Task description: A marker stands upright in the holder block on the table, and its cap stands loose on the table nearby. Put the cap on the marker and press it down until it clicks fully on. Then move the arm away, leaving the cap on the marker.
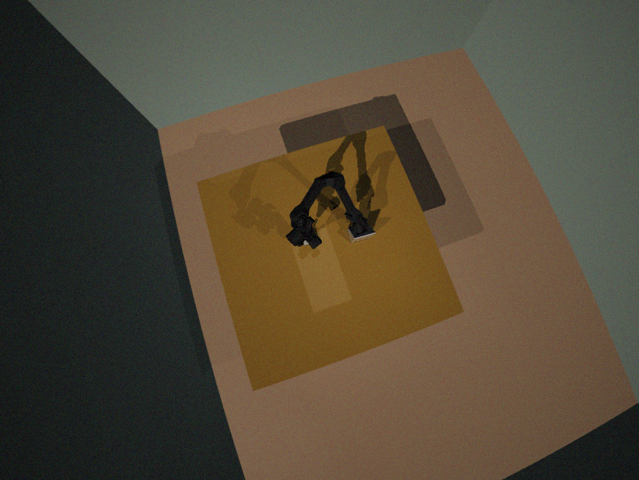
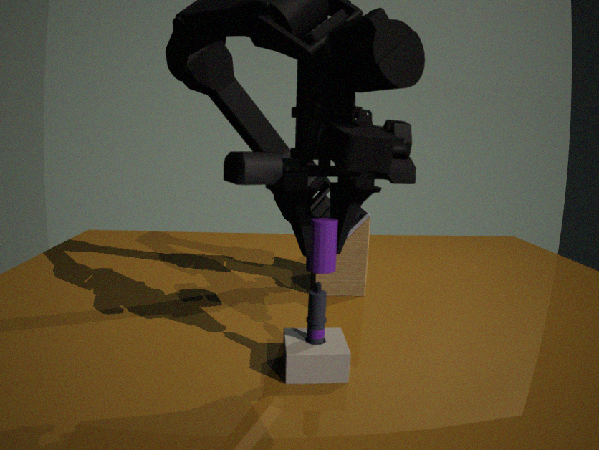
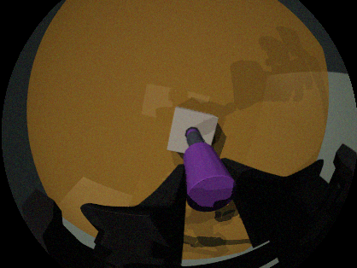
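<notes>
Surfaces and finishes: capping station

Tabletop (image 2: 460,314): smooth ochre sheet, glossy, carrying soft reflections and shadows. Holder block (image 2: 317,364): plain pale grey, matt, no grain. Cap (image 2: 322,245): smooth purple, plastic-looking, with a slight sheen. Marker (image 2: 316,309): dark grey matt barrel above a purple band. Gripper (image 2: 323,241) and arm (image 2: 251,111): black, matt, hard-shelled. Block behind (image 2: 355,264): tan, with a fine wood-like grain. Floor (image 1: 516,335): flat matt pinkish-tan.
</notes>
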Robot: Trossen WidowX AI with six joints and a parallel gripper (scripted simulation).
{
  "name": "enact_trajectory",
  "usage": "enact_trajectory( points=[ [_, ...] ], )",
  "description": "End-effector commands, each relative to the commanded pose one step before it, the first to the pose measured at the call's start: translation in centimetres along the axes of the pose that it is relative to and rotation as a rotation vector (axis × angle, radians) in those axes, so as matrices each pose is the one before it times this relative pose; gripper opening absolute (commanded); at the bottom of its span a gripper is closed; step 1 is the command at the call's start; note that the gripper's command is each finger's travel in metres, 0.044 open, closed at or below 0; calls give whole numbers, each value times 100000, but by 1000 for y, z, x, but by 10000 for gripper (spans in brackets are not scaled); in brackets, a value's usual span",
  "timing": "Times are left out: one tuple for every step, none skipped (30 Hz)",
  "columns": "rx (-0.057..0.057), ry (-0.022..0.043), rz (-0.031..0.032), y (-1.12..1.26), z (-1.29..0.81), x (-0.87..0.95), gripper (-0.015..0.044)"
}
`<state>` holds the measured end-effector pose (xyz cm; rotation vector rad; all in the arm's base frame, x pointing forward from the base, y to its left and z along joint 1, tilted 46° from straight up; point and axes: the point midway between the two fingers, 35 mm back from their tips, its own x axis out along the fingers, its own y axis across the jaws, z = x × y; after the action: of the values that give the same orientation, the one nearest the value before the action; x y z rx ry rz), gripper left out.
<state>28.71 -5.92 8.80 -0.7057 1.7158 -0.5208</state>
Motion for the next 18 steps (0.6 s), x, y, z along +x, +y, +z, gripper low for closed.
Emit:
enact_trajectory(
  points=[
    [-305,331,-415,-132,-67,544,0],
    [-1,-9,10,-1,14,149,0],
    [-1,-9,9,-1,14,160,0],
    [-1,-9,8,-1,13,162,0],
    [0,-8,7,-1,12,162,0],
    [0,-8,6,-1,11,162,0],
    [0,-7,5,-2,10,162,0],
    [0,-6,3,-2,9,162,0],
    [1,-5,2,-2,8,162,0],
    [1,-5,1,-2,6,162,0],
    [1,-4,0,-2,5,162,0],
    [1,-3,-1,-2,4,162,0],
    [1,-3,-2,-2,3,161,0],
    [2,-2,-4,-2,2,161,0],
    [2,-1,-5,-2,1,161,0],
    [2,0,-6,-2,0,161,0],
    [2,0,-7,-2,-1,161,0],
    [2,1,-8,-2,-2,161,0]
  ],
)
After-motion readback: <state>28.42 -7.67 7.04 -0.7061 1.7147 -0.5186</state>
